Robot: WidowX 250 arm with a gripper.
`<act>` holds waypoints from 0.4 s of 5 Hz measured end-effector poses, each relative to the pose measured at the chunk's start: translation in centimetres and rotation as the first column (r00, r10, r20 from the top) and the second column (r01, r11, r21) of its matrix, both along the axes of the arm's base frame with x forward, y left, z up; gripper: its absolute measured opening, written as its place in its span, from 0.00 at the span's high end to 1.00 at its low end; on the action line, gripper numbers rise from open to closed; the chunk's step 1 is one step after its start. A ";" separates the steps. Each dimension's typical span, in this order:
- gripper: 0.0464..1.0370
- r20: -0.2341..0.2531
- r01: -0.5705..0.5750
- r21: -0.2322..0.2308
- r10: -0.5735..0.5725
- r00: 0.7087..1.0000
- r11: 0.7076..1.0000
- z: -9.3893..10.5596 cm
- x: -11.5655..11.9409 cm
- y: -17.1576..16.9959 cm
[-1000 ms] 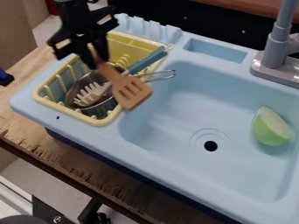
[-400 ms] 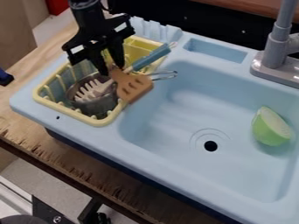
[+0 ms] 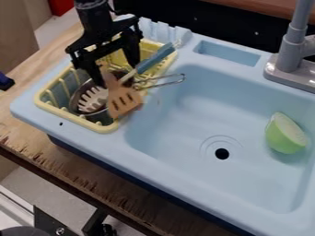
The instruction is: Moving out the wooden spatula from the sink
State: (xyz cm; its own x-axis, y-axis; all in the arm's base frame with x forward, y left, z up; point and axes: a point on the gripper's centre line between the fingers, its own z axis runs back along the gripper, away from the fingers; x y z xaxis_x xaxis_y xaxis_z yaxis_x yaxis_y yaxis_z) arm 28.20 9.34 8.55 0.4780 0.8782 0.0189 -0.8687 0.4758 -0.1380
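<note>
Gripper [image 3: 116, 75] is hanging over the yellow rack [image 3: 75, 119], its fingers standing wide apart and gripping nothing, while the wooden spatula [image 3: 125, 102] is slanting just below, by the rack's sink-side edge.

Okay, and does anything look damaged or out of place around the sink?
Yes, the wooden counter looks chipped and splintered along its front edge, below the sink. The wooden spatula also sits askew, blade down, over the pot in the yellow rack.
</note>
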 end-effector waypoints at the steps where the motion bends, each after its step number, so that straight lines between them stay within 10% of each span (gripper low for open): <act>1: 0.03 0.050 0.013 0.029 -0.015 0.999 0.999 2.0 -0.1 0.0; 2: 0.04 0.031 0.074 0.036 -0.075 0.997 0.997 2.7 -0.6 -1.1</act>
State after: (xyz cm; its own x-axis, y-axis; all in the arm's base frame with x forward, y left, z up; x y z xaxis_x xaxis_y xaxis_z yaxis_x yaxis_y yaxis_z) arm 27.62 8.26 11.25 0.5405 0.8388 0.0650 -0.8261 0.5438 -0.1477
